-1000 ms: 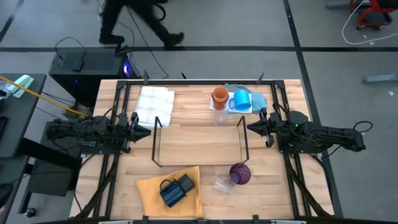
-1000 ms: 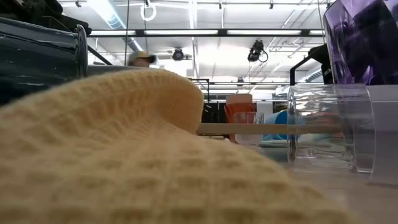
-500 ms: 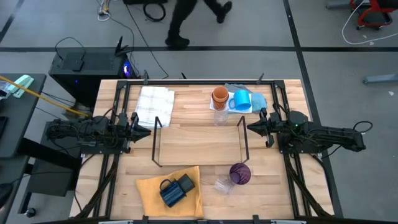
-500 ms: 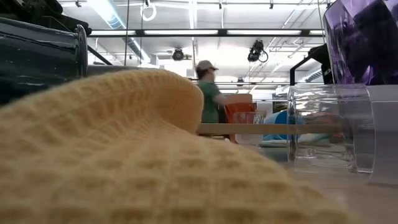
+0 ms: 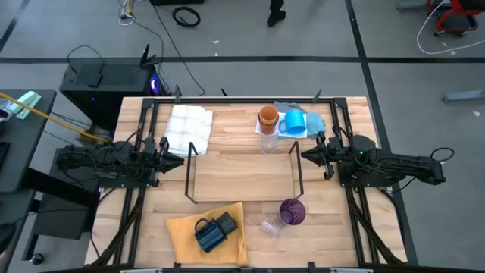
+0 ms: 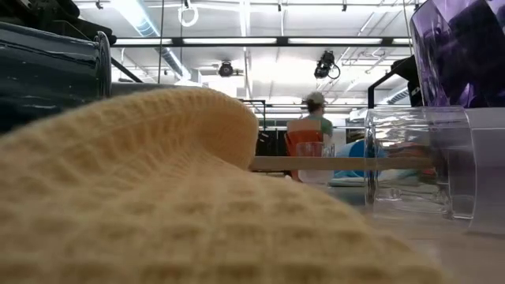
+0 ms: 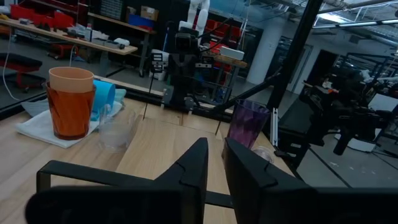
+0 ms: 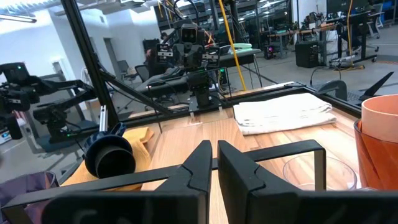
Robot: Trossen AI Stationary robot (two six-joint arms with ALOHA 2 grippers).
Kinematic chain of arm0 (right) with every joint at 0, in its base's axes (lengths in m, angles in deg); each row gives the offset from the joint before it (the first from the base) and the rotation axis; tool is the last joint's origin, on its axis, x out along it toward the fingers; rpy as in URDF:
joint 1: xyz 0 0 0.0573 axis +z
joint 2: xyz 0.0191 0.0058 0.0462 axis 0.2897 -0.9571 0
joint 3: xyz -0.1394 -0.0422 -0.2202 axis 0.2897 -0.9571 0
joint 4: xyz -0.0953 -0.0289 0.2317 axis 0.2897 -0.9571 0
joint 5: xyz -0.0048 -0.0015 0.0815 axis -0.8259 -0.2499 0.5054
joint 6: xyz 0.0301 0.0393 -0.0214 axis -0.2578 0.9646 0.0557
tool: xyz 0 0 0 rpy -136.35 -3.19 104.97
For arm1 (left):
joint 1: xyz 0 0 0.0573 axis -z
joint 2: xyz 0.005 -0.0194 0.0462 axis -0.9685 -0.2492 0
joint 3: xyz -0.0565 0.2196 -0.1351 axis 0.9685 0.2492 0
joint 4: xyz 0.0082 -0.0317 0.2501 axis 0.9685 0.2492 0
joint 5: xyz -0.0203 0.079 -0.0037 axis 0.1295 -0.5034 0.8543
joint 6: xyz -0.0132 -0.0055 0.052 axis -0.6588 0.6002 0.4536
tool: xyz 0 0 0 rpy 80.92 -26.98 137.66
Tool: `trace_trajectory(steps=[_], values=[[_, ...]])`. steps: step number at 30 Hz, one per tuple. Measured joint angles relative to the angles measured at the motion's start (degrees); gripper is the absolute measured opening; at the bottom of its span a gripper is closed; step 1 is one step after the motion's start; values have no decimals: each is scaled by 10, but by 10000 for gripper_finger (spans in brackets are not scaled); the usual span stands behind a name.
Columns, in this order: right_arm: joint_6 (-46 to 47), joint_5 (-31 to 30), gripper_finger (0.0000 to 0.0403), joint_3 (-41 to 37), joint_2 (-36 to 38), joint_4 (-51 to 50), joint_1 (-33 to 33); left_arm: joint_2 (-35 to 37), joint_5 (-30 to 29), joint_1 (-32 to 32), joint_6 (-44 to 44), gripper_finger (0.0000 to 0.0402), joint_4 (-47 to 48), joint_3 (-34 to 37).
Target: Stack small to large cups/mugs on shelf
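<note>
Waiting at either end of the low light-wood shelf with the thin black wire frame [image 5: 242, 176], both arms are holding nothing. The left tool [image 5: 173, 160] is sitting just off the shelf's left end with its fingers slightly parted, a narrow gap showing in its wrist view; the right tool [image 5: 309, 155], off the right end, is showing its fingers almost together. The shelf is lying lengthwise between them and is carrying no cup. The stacked orange plastic cups [image 5: 267, 117] and the bright blue handled mug [image 5: 294, 123] are standing on the far side, closer to the right arm. The translucent purple cup [image 5: 292, 211] is resting near the shelf's right near corner; the dark navy mug [image 5: 208, 234] is lying on the yellow waffle cloth [image 5: 182, 231] at the near left of the worktop. Compared with a second ago, neither arm has shifted; only the person [image 6: 316, 118] beyond the worktop has walked on.
</note>
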State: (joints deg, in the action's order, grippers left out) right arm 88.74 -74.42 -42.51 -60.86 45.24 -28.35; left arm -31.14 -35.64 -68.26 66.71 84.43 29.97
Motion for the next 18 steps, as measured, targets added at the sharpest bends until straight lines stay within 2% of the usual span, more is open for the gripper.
trace_trajectory(steps=[9, 18], values=[[0, 0, 34, 0, 0, 0, 0, 0, 0, 0, 0, 53, 0, 0], [0, 0, 34, 0, 0, 0, 0, 0, 0, 0, 0, 61, 0, 0]])
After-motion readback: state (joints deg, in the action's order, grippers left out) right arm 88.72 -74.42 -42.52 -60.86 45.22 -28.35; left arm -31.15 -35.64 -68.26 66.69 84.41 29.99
